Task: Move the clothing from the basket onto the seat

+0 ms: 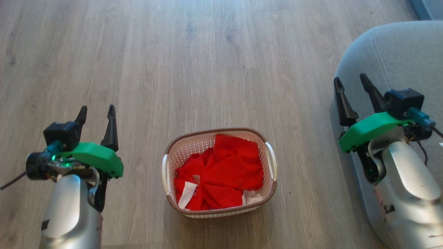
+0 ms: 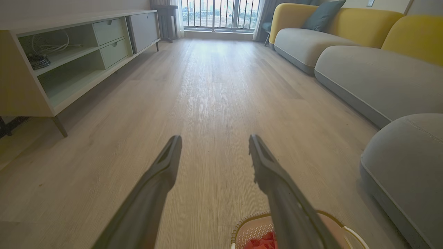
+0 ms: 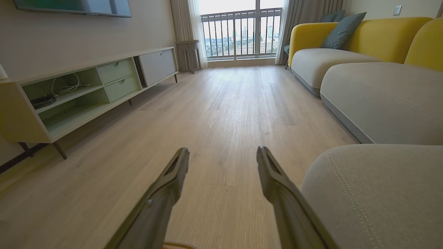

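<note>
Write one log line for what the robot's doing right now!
stage: not started | clothing: in basket | left gripper: open, empty | right gripper: open, empty

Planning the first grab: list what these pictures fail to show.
Head view: basket bottom, covered by the red garments.
Head view: white cloth, mostly buried under them.
Head view: seat, cut off by the right edge and the right arm.
Left wrist view: basket, cut by the bottom edge.

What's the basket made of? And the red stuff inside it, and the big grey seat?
The basket looks like cream plastic: stiff walls dotted with tiny holes, plus a brown woven-look rim. The clothing looks like soft matte fabric, since it crumples into folds. The seat seems covered in grey woven cloth, with stitched seams.
</note>
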Controlling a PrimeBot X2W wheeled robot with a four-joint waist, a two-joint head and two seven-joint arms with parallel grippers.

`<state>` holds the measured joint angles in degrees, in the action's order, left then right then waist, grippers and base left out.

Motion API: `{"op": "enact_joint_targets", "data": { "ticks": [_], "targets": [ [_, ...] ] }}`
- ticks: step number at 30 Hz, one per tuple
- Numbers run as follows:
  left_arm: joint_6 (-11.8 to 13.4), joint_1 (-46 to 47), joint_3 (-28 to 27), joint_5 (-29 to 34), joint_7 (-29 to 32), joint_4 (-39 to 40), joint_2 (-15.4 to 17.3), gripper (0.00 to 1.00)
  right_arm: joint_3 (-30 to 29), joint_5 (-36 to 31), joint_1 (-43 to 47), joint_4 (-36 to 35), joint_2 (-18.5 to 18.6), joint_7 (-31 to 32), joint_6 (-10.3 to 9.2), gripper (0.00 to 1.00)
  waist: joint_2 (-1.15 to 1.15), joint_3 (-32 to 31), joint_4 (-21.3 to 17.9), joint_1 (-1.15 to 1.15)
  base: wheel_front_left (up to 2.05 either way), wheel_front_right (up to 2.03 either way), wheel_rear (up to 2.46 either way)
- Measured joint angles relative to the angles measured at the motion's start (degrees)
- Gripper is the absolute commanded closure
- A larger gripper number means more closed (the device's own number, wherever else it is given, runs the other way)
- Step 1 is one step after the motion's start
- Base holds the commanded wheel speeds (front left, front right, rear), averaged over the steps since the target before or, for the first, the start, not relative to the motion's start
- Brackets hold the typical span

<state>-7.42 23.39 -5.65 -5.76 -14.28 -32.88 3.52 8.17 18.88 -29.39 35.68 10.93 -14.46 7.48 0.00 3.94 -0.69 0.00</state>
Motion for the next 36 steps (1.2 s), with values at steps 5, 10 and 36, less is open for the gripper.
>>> {"op": "enact_joint_targets", "data": {
  "ticks": [5, 10, 36],
  "targets": [
    [0.00, -0.01, 0.02, 0.26, -0.01, 0.03, -0.22, 0.00, -0.33, -0.27, -0.04, -1.15, -0.02, 0.00, 0.00, 0.00, 0.00, 1.48, -0.09, 0.00, 0.00, 0.00, 0.00],
    [-0.01, 0.02, 0.67, 0.20, -0.01, 0.41, -0.73, 0.00, -1.11, -1.62, -1.38, -3.33, -0.15, 0.00, 0.00, 0.00, 0.00, 4.43, -0.22, 0.00, 0.00, 0.00, 0.00],
    [-0.01, 11.93, 23.24, -3.13, -0.16, 0.11, -0.25, 0.00, -2.76, -8.39, -16.01, -14.52, -4.11, -0.15, 0.01, 0.00, 0.00, 32.91, -5.05, 0.02, 0.00, 0.00, 0.00]
  ]
}}
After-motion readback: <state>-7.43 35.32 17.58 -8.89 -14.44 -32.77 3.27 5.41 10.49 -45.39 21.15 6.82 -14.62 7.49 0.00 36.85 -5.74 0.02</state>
